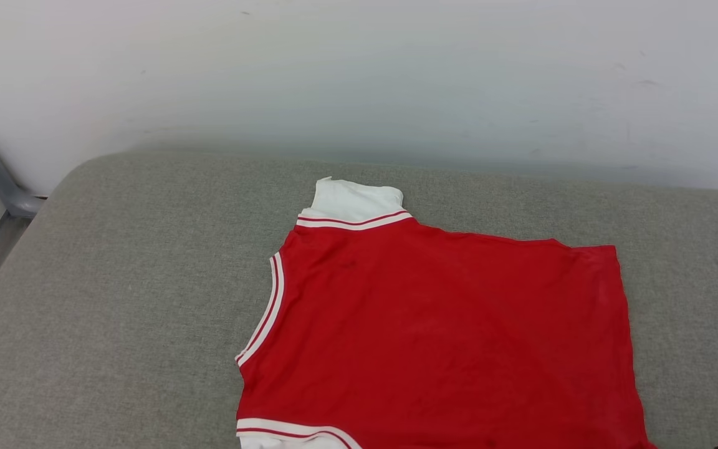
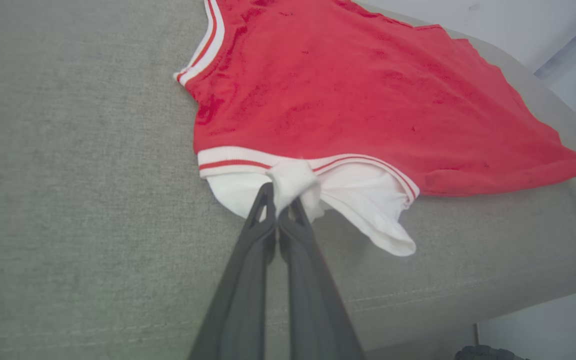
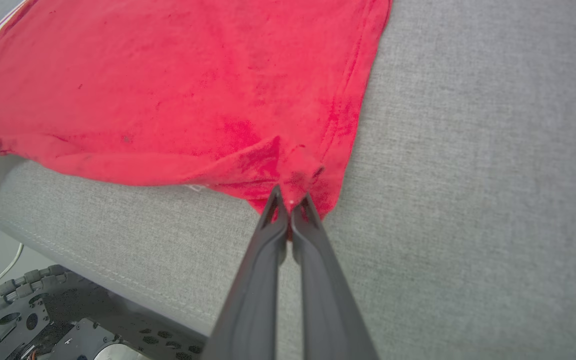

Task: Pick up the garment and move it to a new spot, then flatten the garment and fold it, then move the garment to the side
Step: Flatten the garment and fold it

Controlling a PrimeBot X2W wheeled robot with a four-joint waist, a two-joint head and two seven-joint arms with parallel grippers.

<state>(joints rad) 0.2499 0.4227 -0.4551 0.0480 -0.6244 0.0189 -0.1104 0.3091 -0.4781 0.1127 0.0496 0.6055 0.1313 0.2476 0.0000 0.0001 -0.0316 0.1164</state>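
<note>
Grey fabric cushion (image 1: 116,299), with a pale wall (image 1: 359,75) running behind its far edge.

Item: garment (image 1: 434,330), red with white sleeves and red-white striped trim. It is lying spread on the cushion, right of centre, plain red side up. The neck opening is facing left and the hem right, and one sleeve is pointing toward the wall.

Left jaws: pressing shut on a bunch of the near white sleeve (image 2: 358,200), just below its striped band. The dark fingers (image 2: 248,280) are reaching in from the cushion's near side.

Right jaws: pinching shut on the near hem corner (image 3: 313,185), the red cloth puckering around the tips. The fingers (image 3: 258,280) are slanting in over the cushion's near edge, above the robot's wheeled base (image 3: 18,310).
</note>
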